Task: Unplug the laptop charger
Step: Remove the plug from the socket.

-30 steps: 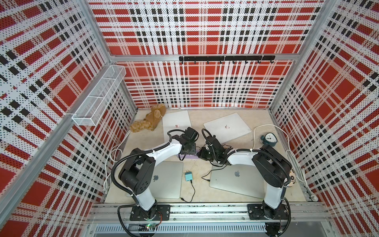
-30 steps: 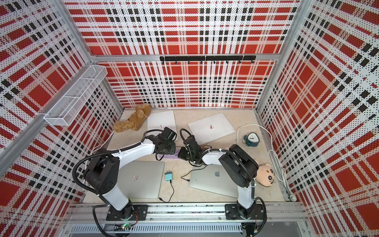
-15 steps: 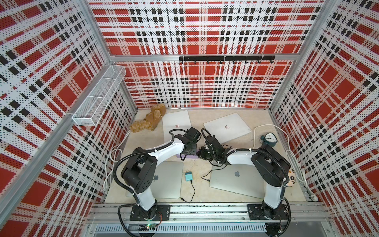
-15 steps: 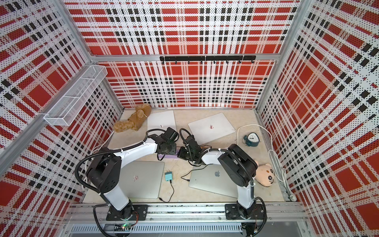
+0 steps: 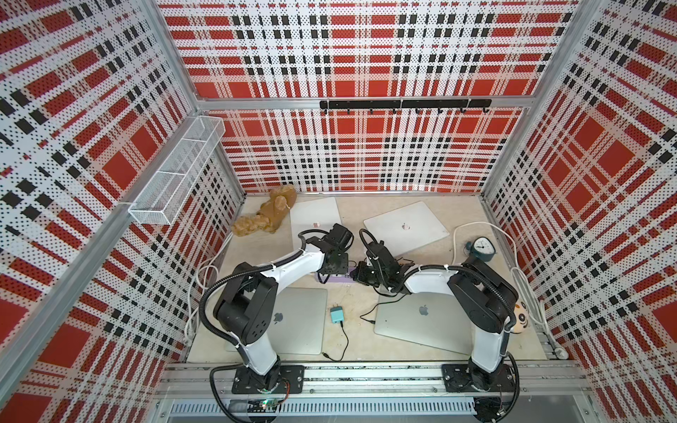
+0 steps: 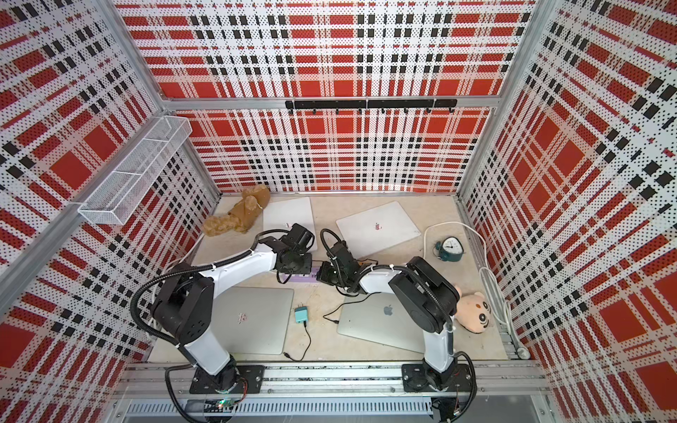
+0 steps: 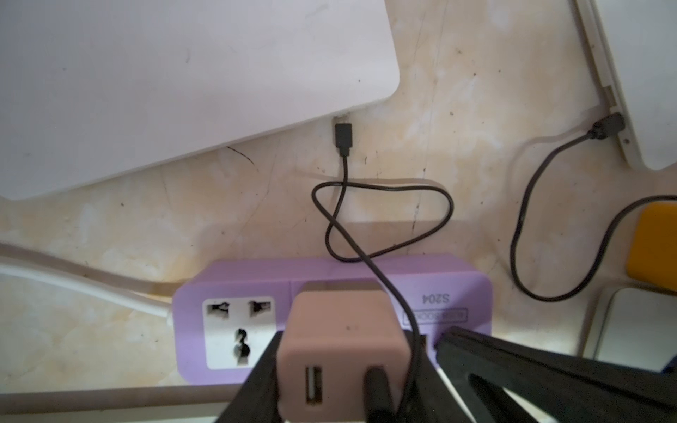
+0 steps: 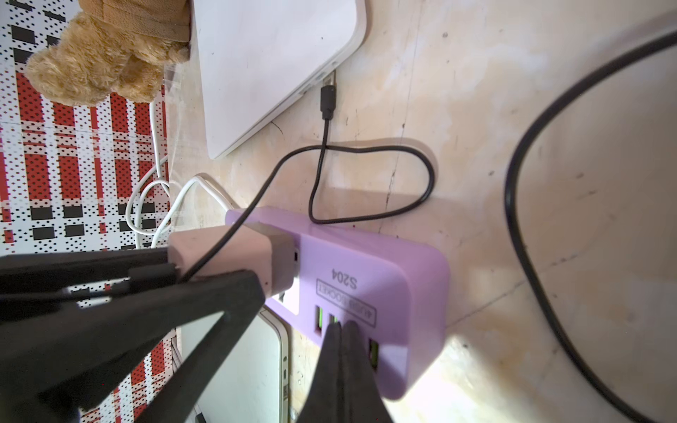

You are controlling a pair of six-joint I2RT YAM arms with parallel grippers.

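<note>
A pink-brown laptop charger (image 7: 337, 351) stands in a purple power strip (image 7: 454, 285) in the middle of the table, seen in both top views (image 5: 339, 280) (image 6: 306, 279). My left gripper (image 7: 337, 388) is shut on the charger's two sides. The charger's black cable (image 7: 388, 190) loops to a plug (image 7: 343, 137) lying at the edge of a white laptop (image 7: 165, 80). My right gripper (image 8: 342, 333) is shut, with nothing between its fingers. Its tips press on the strip (image 8: 395, 271) by the USB ports, next to the charger (image 8: 227, 252).
A teal charger (image 5: 337, 315) with its cable lies between two grey laptops (image 5: 300, 322) (image 5: 421, 322) at the front. A second white laptop (image 5: 406, 227), a brown teddy (image 5: 267, 216), a clock (image 5: 481, 251), a plush toy (image 6: 474, 311) and a white cable (image 5: 476, 227) lie around.
The left arm has edged slightly to the left. Both grippers hold as before, and the charger and strip have not visibly moved.
</note>
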